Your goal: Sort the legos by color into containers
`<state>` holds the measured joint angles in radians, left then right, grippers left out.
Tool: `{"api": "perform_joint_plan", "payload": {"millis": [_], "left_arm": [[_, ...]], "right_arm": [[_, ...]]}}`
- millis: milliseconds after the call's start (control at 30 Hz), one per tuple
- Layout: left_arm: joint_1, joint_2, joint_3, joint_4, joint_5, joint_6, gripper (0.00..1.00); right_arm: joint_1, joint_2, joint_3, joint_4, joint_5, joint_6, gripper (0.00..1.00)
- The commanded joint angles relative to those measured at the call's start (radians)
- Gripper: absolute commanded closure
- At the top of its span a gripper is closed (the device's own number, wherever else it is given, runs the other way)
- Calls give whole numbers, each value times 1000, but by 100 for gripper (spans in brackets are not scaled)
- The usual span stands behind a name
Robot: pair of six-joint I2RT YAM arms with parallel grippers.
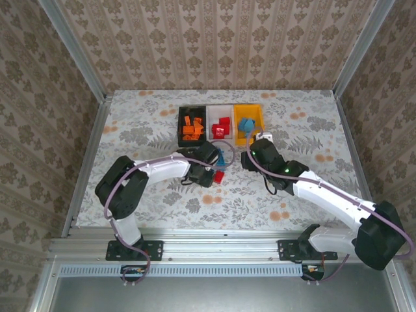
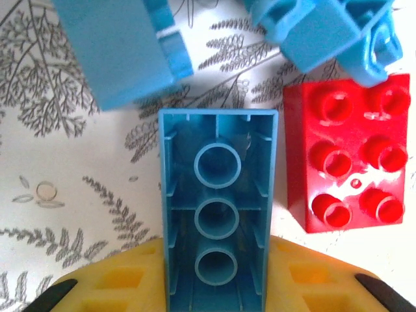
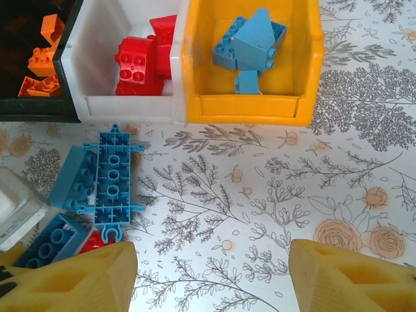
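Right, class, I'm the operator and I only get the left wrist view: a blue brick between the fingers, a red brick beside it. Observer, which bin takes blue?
Observer: The yellow bin already holds blue pieces, so your blue brick belongs there.
Operator: And the red brick?
Observer: The white bin, the middle one, holds the red pieces.
Operator: Where is the right gripper?
Observer: It hangs open and empty over the table, just short of the yellow bin.

Damask-papered walls [image 1: 214, 39] enclose a floral-printed tabletop [image 1: 149, 123]; aluminium posts [image 1: 70, 45] stand at the back corners.
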<state>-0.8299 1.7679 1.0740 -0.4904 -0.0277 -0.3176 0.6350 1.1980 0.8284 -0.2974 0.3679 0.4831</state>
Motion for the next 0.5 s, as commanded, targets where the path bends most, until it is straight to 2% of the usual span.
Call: {"api": "perform_joint_plan", "payload": {"millis": [0,133,267,333,467], "left_arm": [[-1,-79,-23,-36,-13,5,68],[-37,-181,-28,-112,-32,-8,69],[-57,-252,50,-175,-31,4,69],[-54,-220,149,-204,-38,17,69],[-52,-30,441,-256,0,73,70]], "right_arm": [[-8,-43,-15,-37,42,16,36],[-29,-97,-45,-60,75,15,35],[-99,-169,-117,-81,91,47,34],[-142,-208,-164,-85,82,82,33],[-227,-298,-260,-89,32,142,25]]}}
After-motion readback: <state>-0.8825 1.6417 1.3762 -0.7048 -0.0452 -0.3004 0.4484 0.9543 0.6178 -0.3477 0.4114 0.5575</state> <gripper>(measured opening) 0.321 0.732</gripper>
